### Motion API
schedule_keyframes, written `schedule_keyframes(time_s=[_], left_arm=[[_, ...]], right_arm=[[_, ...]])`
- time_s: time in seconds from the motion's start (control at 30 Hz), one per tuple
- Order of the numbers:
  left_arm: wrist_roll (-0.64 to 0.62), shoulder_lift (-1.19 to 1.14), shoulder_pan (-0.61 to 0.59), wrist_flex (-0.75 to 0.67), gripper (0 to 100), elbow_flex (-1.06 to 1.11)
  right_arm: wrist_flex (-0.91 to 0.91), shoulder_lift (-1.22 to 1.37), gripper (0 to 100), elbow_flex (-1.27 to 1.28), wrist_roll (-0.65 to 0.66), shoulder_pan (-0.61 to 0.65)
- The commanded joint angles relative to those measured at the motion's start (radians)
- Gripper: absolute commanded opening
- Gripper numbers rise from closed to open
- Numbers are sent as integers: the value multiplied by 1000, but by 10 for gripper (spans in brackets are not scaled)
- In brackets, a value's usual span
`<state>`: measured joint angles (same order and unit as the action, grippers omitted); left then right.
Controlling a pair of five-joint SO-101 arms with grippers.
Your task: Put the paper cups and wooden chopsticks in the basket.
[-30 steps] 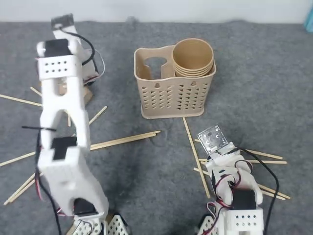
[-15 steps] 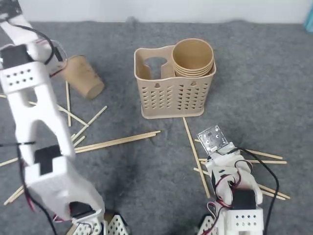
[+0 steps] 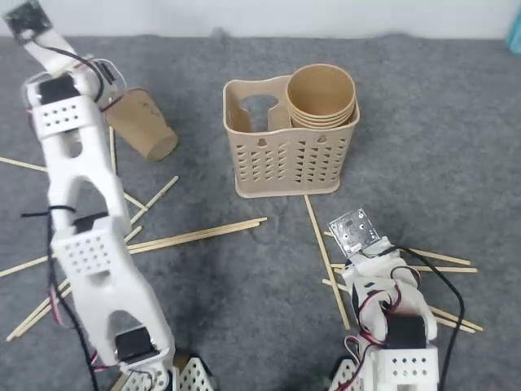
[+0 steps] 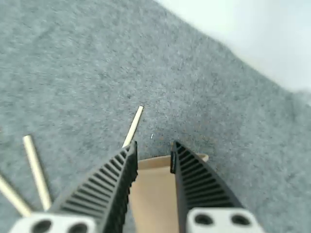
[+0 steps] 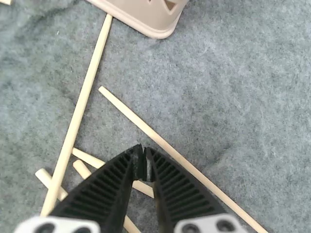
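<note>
Left gripper [image 4: 153,148] is reaching for what looks like the open end of a loose paper cup [image 3: 145,124], its jaws standing a little apart with the brown wall showing through the gap between them. In the high view that cup is lying tilted low over the bench [image 3: 456,122], well off to the left arm's side of the basket [image 3: 281,167], with its mouth turned toward the gripper. So the cup step seems to be in hand, with this one still to be taken toward the basket, where a stack of cups [image 3: 321,94] is already sitting in one compartment. The next move is likely calling for a grip on it, a lift clear of the bench, a swing across, and a turn of the wrist so the cup is going in base-down onto that stack (held by its end, it may be hard to right). The basket's near wall and handle partition are standing in the way of a low approach. Chopsticks [image 3: 199,234] are lying scattered on the bench on both sides, none visibly in the basket. The right gripper [image 5: 144,156] is hanging clenched on nothing, just above several of them near the basket's corner.
</note>
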<state>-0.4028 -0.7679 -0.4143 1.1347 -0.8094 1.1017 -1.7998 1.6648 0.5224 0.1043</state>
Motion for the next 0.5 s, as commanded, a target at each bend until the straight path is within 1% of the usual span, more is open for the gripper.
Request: schedule_keyframes(time_s=[0.0,0.1,0.37,0.47], left_arm=[[-15,-92,23,46,116,-174],[-11,-184,46,167,116,-320],[-9,-322,120,623,116,-727],[15,-330,123,628,112,-733]], right_arm=[[-22,-12,9,18,18,1],[-31,-12,9,18,18,1],[-33,-10,9,18,18,1],[-30,-10,9,18,18,1]])
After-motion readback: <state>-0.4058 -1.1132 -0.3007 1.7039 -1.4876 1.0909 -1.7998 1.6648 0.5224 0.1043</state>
